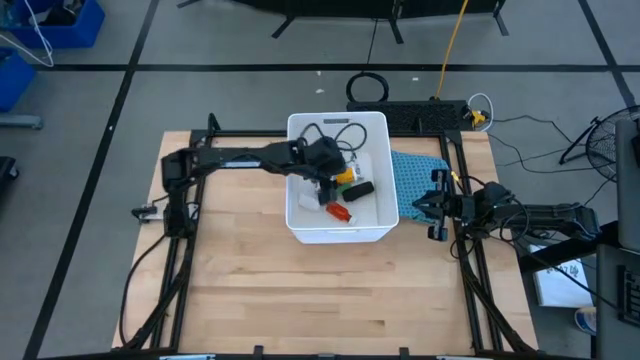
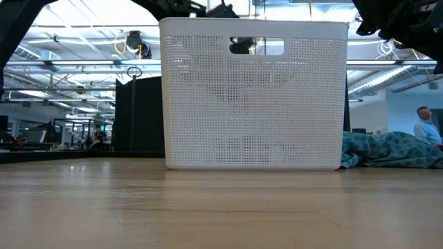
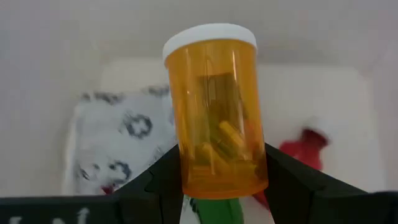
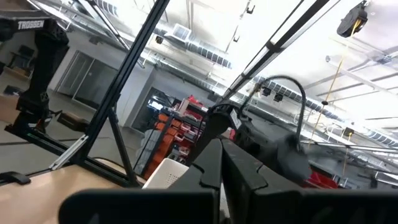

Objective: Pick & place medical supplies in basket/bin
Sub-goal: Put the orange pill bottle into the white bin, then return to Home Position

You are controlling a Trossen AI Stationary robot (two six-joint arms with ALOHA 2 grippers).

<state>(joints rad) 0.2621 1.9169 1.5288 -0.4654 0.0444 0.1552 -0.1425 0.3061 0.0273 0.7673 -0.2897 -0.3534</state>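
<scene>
My left gripper (image 1: 335,172) reaches from the table's left side over the white bin (image 1: 300,132) and is shut on the orange vial (image 3: 217,118), which has a white cap. On the bin's floor below it lie the flat white dark-printed packet (image 3: 115,143), the red tube (image 3: 305,146), the black oblong (image 1: 361,188) and a bit of the green bar (image 3: 211,210). The white roll is not plain to see. My right gripper (image 1: 436,206) waits, shut, near the table's right edge, beside the blue-green cloth (image 1: 415,175). My left gripper pinches the orange vial between its two fingers (image 3: 158,180), on the lower body near the bottom end (image 3: 221,183). The fingers come from above, pointing down into the bin. The vial's white cap (image 3: 208,36) points away from the wrist, and the vial hangs clear above the things on the bin's floor.
The bin has tall perforated walls and a slot handle (image 2: 256,46) in its near rim. The blue-green mesh cloth (image 2: 394,149) lies crumpled against the bin's right side. Bare wooden table (image 1: 320,290) spreads near the bin. Cables and a black mat lie beyond the far edge.
</scene>
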